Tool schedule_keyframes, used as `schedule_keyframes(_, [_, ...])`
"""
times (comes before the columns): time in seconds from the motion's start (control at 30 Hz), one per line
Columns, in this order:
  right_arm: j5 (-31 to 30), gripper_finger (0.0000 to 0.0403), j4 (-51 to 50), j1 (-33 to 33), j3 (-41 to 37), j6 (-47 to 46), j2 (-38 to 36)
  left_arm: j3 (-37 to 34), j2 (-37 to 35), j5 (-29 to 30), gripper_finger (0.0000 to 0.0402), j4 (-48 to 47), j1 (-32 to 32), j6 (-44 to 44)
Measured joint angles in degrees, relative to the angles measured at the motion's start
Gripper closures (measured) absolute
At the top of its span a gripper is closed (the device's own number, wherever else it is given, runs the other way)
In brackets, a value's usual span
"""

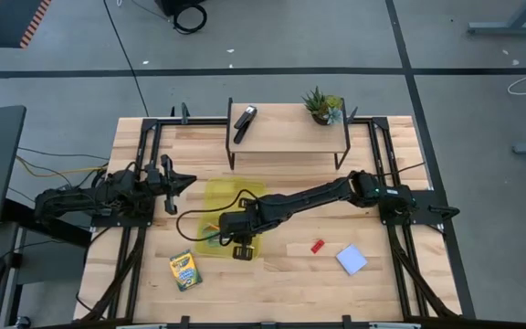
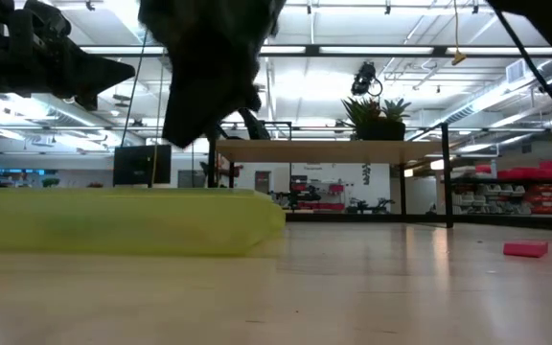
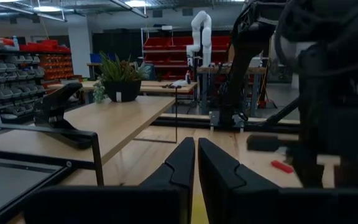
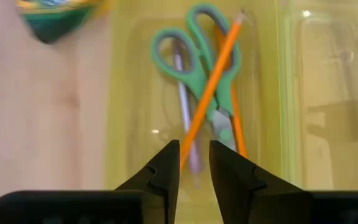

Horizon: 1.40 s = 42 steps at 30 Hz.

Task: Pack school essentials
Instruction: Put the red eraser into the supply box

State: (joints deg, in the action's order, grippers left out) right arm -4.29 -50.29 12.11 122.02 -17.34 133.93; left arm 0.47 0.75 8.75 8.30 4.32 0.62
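Observation:
A clear yellow case (image 1: 231, 210) lies open on the table, also seen in the low view (image 2: 123, 222). Inside it lie green-handled scissors (image 4: 194, 43), and an orange-yellow pencil (image 4: 213, 84) lies slanting across them, beside an orange pen (image 4: 235, 115) and a pale purple pen (image 4: 184, 93). My right gripper (image 4: 194, 158) (image 1: 242, 239) hovers over the case, pointing down, narrowly open above the pencil's lower end. The crayon box (image 1: 185, 270), red piece (image 1: 317, 246) and pale blue notepad (image 1: 352, 259) lie flat on the table. My left gripper (image 3: 196, 158) (image 1: 179, 180) waits shut at the table's left. My right gripper has the pencil's lower end (image 4: 186, 152) showing in the gap beside one fingertip (image 4: 169, 162). I cannot tell whether that finger touches the pencil; the pencil rests in the case on the scissors.
A low wooden shelf (image 1: 286, 142) at the far side carries the black stapler (image 1: 245, 121) and the potted plant (image 1: 322, 106). The case's open lid (image 4: 328, 93) lies beside its tray. Bare wood shows between the case and the red piece.

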Motion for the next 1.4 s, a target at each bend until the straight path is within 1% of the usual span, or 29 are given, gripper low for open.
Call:
schedule_keyframes(0.1, [-1.12, 0.0308, -3.68, 1.18, 0.00, -0.79, -3.20, 0.00, -0.02, 0.00, 0.0375, 0.04, 0.00, 0.00])
schedule_keyframes(0.3, [-5.85, 0.0308, -14.89, 4.29, 0.03, -6.54, -8.55, 0.00, -0.02, 0.00, 0.0367, -0.03, 0.00, 0.00])
schedule_keyframes(0.5, [-10.61, 0.0308, -25.47, 7.89, 0.02, -14.08, -9.75, 0.00, -0.02, 0.02, 0.0370, -0.03, 0.00, 0.00])
schedule_keyframes(0.6, [-11.19, 0.0308, -26.64, 9.09, -1.88, -16.44, -9.49, 0.00, -0.01, 0.01, 0.0374, -0.04, 0.00, 0.00])
schedule_keyframes(0.73, [-9.45, 0.0308, -26.14, 9.47, -9.91, -18.94, -9.86, 0.00, -0.02, 0.00, 0.0376, -0.03, 0.00, 0.00])
schedule_keyframes(0.83, [-5.65, 0.0308, -25.51, 9.31, -18.47, -20.91, -11.59, 0.00, 0.00, 0.01, 0.0372, -0.14, 0.00, 0.00])
schedule_keyframes(0.93, [-3.20, 0.0308, -22.25, 9.30, -27.52, -22.94, -14.85, 0.00, -0.02, 0.00, 0.0368, -0.09, 0.00, 0.00])
schedule_keyframes(1.17, [-2.51, 0.0306, -11.32, 10.01, -45.56, -30.41, -27.15, 0.00, -0.02, 0.00, 0.0368, -0.06, 0.00, 0.00])
schedule_keyframes(1.27, [-2.52, 0.0299, -7.43, 10.81, -51.30, -32.98, -31.62, 0.00, -0.02, 0.02, 0.0372, -0.03, 0.00, 0.00])
schedule_keyframes(1.4, [-2.86, 0.0281, -1.88, 12.23, -57.36, -36.46, -34.74, 0.00, -0.02, 0.01, 0.0372, -0.04, 0.00, 0.00])
